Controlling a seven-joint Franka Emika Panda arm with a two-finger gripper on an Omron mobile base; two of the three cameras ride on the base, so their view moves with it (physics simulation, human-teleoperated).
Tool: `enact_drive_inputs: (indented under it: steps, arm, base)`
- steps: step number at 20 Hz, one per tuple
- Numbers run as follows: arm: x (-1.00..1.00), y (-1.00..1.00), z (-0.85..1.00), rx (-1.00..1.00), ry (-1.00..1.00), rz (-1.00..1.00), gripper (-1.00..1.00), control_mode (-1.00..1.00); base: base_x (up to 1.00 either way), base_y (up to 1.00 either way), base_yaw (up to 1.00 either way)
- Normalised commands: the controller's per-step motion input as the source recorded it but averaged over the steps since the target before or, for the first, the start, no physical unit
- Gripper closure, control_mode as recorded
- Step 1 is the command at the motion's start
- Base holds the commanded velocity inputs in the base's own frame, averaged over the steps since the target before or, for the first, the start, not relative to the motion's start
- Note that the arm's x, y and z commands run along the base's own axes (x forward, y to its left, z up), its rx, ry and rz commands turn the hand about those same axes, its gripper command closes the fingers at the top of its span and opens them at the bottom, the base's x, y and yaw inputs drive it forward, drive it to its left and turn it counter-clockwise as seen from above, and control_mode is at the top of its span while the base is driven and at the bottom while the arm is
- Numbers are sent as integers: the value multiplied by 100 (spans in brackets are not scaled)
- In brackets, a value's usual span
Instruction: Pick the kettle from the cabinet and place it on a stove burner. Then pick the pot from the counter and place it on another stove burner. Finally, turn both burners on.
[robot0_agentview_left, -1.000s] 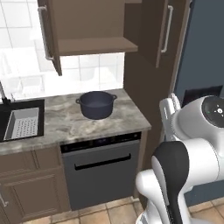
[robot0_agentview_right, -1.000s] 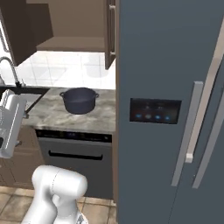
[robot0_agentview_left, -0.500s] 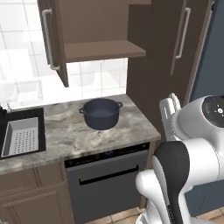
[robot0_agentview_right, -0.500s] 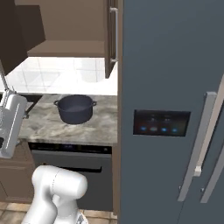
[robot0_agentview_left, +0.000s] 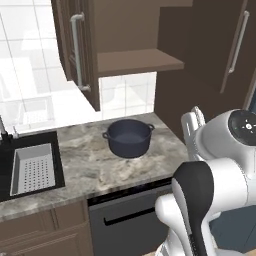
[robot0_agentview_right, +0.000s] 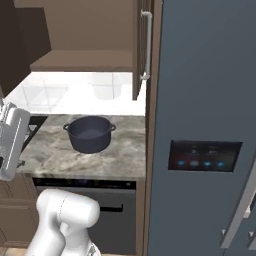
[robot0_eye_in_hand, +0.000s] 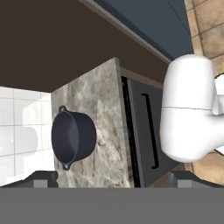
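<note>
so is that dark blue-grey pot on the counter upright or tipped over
Upright. The wide dark blue-grey pot sits flat on the mottled grey-brown stone counter, its open mouth facing up, no lid, both loop handles level in the two base views.

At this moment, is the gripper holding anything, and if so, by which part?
Nothing is held. The gripper is open with nothing between its fingertips; the wide dark blue-grey pot sits untouched on the mottled stone counter.

The pot (robot0_agentview_left: 129, 137) sits on the counter (robot0_agentview_left: 90, 165) below the open cabinet (robot0_agentview_left: 130, 50).
</note>
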Motion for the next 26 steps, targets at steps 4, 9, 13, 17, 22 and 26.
enact_drive_inputs:
  steps: [4, 9, 13, 17, 22, 26]
  arm:
    - [0, 0, 0, 0, 0, 0, -100, 100]
    - [0, 0, 0, 0, 0, 0, -100, 100]
    - [0, 0, 0, 0, 0, 0, -100, 100]
    - [0, 0, 0, 0, 0, 0, -100, 100]
    - [0, 0, 0, 0, 0, 0, -100, 100]
    - [0, 0, 0, 0, 0, 0, -100, 100]
  base:
    - [29, 0, 0]
    - [27, -4, 0]
    - [31, -2, 3]
    - [34, -2, 6]
    - [33, -4, 4]
    - [22, -21, 1]
